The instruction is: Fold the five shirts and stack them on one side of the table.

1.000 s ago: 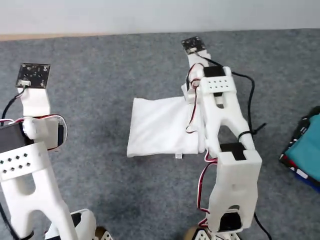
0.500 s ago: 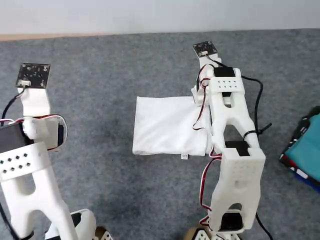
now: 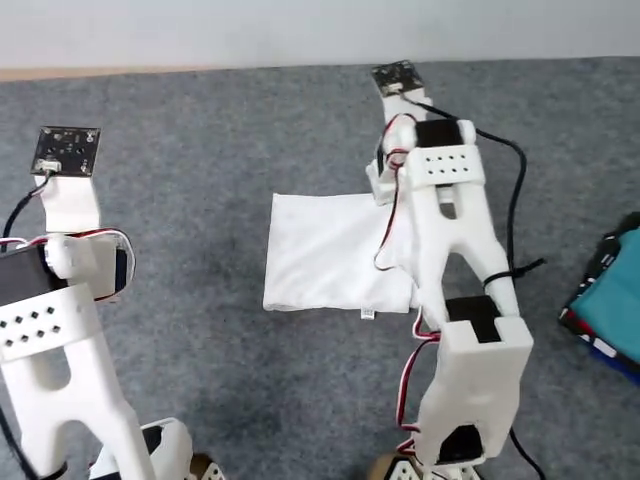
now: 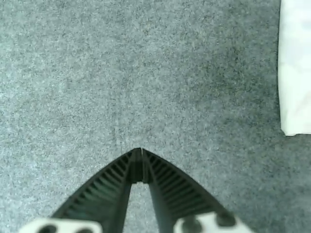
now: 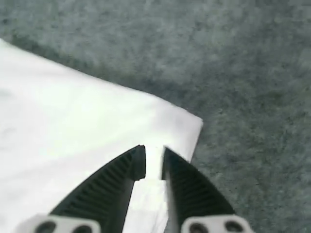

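Looking down from the high view, a folded white shirt (image 3: 330, 250) lies flat in the middle of the grey tabletop (image 3: 200, 200). The right arm (image 3: 450, 230) stretches over its right edge, and the left arm (image 3: 50, 340) stands well apart at the left. A stack (image 3: 612, 295) of folded shirts, teal on top, sits at the far right edge of the picture.

From the left wrist view, the left claw (image 4: 141, 154) is clenched on nothing above bare tabletop, and the shirt (image 4: 296, 63) shows as a white strip off to one side.

From the right wrist view, the right claw (image 5: 153, 151) hovers over a corner of the shirt (image 5: 73, 121), its tips parted by a narrow gap with no cloth pinched between them.

The likely trouble is the grip. A pinch this close to the corner may catch just the top layer, so a pull toward the stack could peel the fold open or bunch the cloth.
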Robot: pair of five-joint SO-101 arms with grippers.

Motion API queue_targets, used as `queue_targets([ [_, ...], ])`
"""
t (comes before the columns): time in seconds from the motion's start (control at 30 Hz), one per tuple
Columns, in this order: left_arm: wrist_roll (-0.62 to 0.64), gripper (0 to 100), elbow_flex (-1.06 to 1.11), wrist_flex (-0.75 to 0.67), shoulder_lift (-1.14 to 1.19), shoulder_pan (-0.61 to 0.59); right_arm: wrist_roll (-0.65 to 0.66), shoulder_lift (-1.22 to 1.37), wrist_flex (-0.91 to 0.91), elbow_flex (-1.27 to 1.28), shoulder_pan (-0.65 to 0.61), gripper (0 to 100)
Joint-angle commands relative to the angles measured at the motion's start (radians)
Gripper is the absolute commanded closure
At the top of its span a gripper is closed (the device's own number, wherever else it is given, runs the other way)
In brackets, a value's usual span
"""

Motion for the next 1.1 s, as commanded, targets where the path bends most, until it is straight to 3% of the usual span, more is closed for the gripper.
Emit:
queue_targets([
  [0.0, -0.009, 99, -0.002, -0.014, 0.002, -0.003, -0.009, 0.018, -0.007, -0.052, -0.005, 97.8],
  [0.27, -0.009, 99, -0.002, 0.012, 0.002, -0.005, 0.107, 0.209, -0.209, -0.055, 0.108, 98.9],
  [0.4, -0.009, 99, -0.002, 0.014, 0.002, -0.005, 0.106, 0.213, -0.213, -0.055, 0.110, 98.9],
  [0.77, -0.009, 99, -0.002, 0.014, -0.005, -0.006, 0.078, -0.019, 0.076, -0.055, -0.050, 98.9],
  [0.9, -0.009, 99, -0.002, 0.014, -0.006, -0.006, -0.008, -0.088, 0.220, -0.055, -0.064, 98.9],
  [1.07, -0.008, 99, -0.002, 0.015, -0.006, -0.008, -0.018, -0.102, 0.383, -0.051, -0.061, 98.9],
])
